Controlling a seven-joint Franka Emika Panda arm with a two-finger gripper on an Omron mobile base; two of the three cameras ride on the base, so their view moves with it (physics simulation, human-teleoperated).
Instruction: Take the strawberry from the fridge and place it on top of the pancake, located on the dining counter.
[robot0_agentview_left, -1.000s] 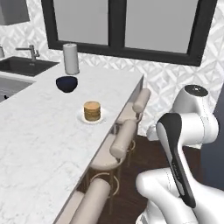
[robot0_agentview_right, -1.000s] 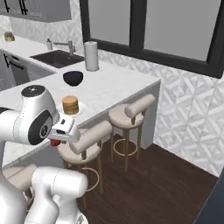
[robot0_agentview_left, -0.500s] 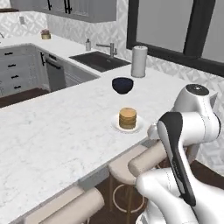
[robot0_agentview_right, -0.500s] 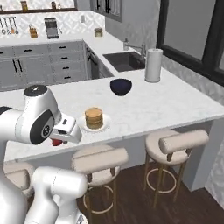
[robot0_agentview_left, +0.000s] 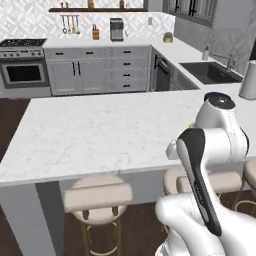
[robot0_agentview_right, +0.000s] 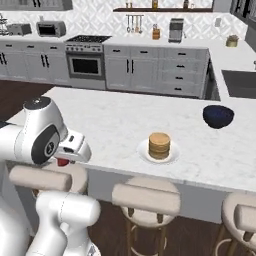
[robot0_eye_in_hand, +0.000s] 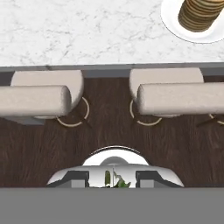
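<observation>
Left base view
Dining counter: broad white marble slab; its near edge runs across the middle of the picture, the left end stops short of the dark wood floor.
Stool: beige, tucked under the near edge, the counter's grey end panel to its left.
Arm: white, rises at lower right and hides the counter's right part.
Back wall: oven, grey drawers, coffee machine; sink at right.
Writing: none can be read.

Right base view
Pancake: a stack on a white plate, near the counter's front edge, bare marble all round it.
Bowl: dark blue, well apart, behind and right of the plate.
Gripper: in front of the counter edge, over a stool, left of the plate and well apart from it.
Strawberry: a small red bit shows under the white hand, clenched there as far as can be told.
Stools: three along the front edge, with gaps of floor between.
Writing: none legible.

Hand view
Counter edge: straight line across the upper part, marble above, dark floor below.
Pancake plate: at the top right corner, cut by the frame.
Stools: two beige backs side by side, a narrow gap between them.
Fingertips: close together at the bottom, green leaf bits between them.
Writing: none.
</observation>
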